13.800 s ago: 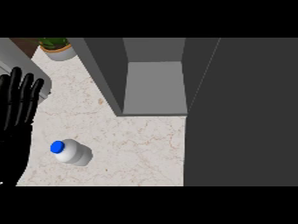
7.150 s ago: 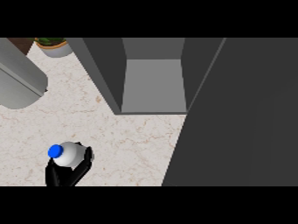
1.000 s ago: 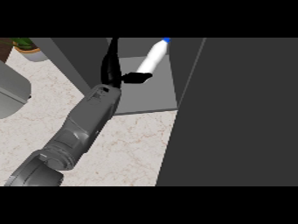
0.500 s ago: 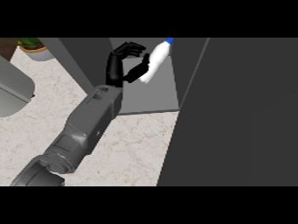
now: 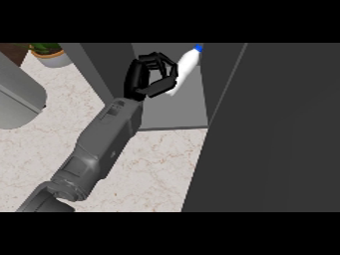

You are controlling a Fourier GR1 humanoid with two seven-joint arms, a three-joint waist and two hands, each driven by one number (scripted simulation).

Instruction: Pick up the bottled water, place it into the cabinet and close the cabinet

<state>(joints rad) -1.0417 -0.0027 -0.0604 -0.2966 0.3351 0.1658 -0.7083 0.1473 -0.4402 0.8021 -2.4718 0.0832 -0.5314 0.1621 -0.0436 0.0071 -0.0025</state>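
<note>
The marbled counter [image 5: 25,164] carries a plant [image 5: 50,53] at its far left, with the cabinet [image 5: 176,112] beside it.

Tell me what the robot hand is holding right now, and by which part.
The left robot hand holds the bottled water by its lower body; the blue cap end sticks out free.

Single head view, steeply down onto counter [image 5: 161,162], open cabinet [image 5: 181,112] close ahead
</note>
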